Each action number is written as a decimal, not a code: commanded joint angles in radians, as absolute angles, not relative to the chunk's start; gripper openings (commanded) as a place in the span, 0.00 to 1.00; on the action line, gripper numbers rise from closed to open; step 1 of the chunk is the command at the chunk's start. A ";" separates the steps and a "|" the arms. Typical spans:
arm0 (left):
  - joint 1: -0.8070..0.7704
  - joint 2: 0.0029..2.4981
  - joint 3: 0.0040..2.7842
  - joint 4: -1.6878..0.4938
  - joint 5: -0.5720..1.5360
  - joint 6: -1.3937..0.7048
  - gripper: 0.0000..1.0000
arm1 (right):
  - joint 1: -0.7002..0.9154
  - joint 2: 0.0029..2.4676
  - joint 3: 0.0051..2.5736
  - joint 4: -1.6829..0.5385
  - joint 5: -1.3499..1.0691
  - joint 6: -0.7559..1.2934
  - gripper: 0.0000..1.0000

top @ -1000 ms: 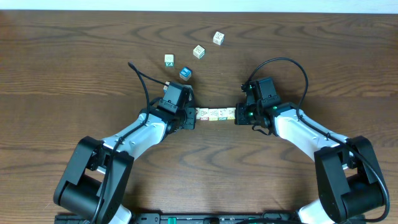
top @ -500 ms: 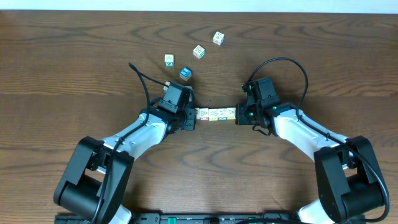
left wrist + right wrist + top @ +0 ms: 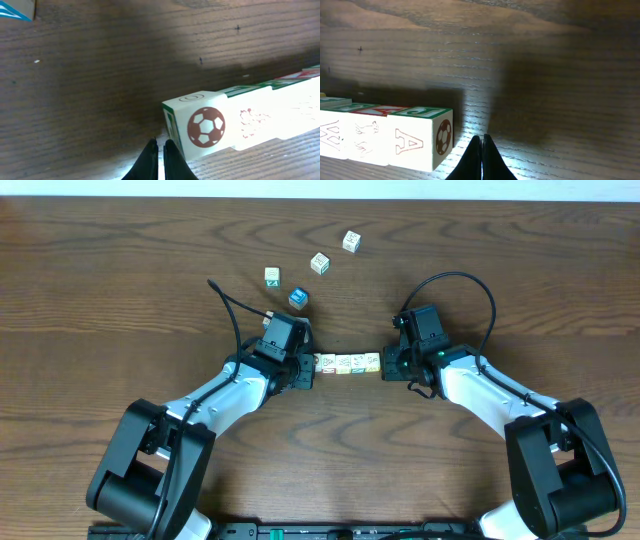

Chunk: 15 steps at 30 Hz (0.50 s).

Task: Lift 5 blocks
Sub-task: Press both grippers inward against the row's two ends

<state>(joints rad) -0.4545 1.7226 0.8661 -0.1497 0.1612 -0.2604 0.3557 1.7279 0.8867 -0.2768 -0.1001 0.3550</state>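
At the centre of the table (image 3: 120, 300) we see 2 grippers, each closed to a point with nothing between its fingers. The left gripper (image 3: 159, 150) has its 2 fingers pressed together at the lower corner of the left end block (image 3: 205, 127). That block has a red football on its face and a ring on its top. Whether the tip touches it we cannot tell. The right gripper (image 3: 482, 142) is also pinched fully closed on nothing. Its tip sits just beside the right end block (image 3: 417, 137), which shows a red letter A and a football, with a sliver of bare wood between.

Between the 2 grippers lies 1 straight row of blocks (image 3: 349, 363), flat on the table, cube touching cube. From overhead we count 5 in plain sight. The ends run under the grippers.

Farther out, toward the far edge, 4 loose cubes lie apart from one another: 1 blue-topped cube (image 3: 298, 298) nearest the left gripper, 1 green-marked cube (image 3: 272, 276), 1 yellowish cube (image 3: 319, 263) and 1 pale cube (image 3: 350, 241).
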 commanded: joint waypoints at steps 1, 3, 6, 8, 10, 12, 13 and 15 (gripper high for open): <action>-0.455 1.728 0.886 -0.148 0.133 -0.243 0.22 | 0.372 1.738 0.881 -0.278 -0.087 0.342 0.01; -0.455 1.728 0.886 -0.148 0.133 -0.243 0.24 | 0.372 1.738 0.881 -0.279 -0.087 0.342 0.01; -0.455 1.728 0.886 -0.148 0.114 -0.243 0.24 | 0.372 1.738 0.881 -0.278 -0.087 0.342 0.01; -0.455 1.728 0.886 -0.148 0.106 -0.243 0.24 | 0.372 1.738 0.881 -0.278 -0.087 0.342 0.01; -0.455 1.728 0.886 -0.148 0.104 -0.244 0.24 | 0.372 1.738 0.881 -0.278 -0.089 0.343 0.01; -0.455 1.728 0.886 -0.148 0.104 -0.244 0.22 | 0.372 1.738 0.881 -0.276 -0.105 0.342 0.01; -0.455 1.728 0.886 -0.148 0.104 -0.244 0.12 | 0.372 1.738 0.881 -0.275 -0.117 0.342 0.01; -0.455 1.728 0.886 -0.148 0.104 -0.244 0.08 | 0.373 1.738 0.881 -0.271 -0.139 0.342 0.01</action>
<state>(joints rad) -0.4545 1.7226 0.8661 -0.1493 0.1230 -0.2539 0.3557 1.7279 0.8867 -0.2749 -0.1059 0.3550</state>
